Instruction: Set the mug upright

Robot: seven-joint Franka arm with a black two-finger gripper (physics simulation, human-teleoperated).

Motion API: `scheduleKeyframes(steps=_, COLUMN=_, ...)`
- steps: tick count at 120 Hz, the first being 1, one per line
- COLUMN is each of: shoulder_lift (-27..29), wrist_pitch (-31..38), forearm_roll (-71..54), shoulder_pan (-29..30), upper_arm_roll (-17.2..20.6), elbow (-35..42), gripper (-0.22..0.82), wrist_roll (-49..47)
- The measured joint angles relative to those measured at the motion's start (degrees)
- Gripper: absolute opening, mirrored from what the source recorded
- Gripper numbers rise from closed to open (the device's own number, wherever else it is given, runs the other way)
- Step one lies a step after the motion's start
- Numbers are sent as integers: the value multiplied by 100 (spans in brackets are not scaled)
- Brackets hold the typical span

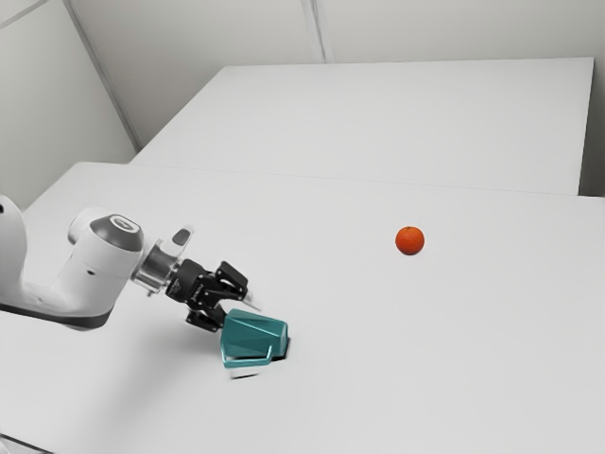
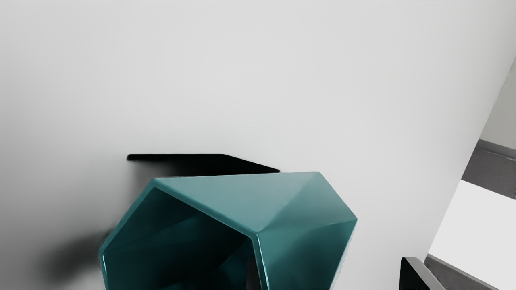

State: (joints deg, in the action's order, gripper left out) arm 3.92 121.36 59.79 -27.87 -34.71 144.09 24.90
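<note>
Teal, the mug (image 1: 254,334) lies on its side, well in from the far edge of the bench (image 1: 425,359). The claw (image 2: 330,269) stands apart, one finger inside the mouth, one outside; it should pinch the wall squarely, then tip the mug slowly, base down.

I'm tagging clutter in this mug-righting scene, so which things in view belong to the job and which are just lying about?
Part of the job:
- teal mug, lying on its side, mouth toward the gripper
- black gripper, open, one finger inside the mug's mouth and the other outside

Just lying about:
- orange, on the table, well apart from the mug
</note>
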Motion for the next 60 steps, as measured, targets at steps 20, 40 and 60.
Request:
scheduleKeyframes(steps=20, shoulder_lift=1, wrist_pitch=21, forearm_roll=52, shoulder_pan=-9, upper_arm_roll=0, elbow=-3, gripper=-1, wrist_roll=158)
scheduleKeyframes(steps=40, shoulder_lift=14, wrist_pitch=38, forearm_roll=67, shoulder_pan=-76, upper_arm_roll=3, elbow=-25, gripper=-10, wrist_roll=264)
scheduleKeyframes(steps=60, shoulder_lift=60, wrist_pitch=51, forearm_roll=88, shoulder_pan=-120, upper_arm_roll=7, elbow=-43, gripper=-14, wrist_roll=340)
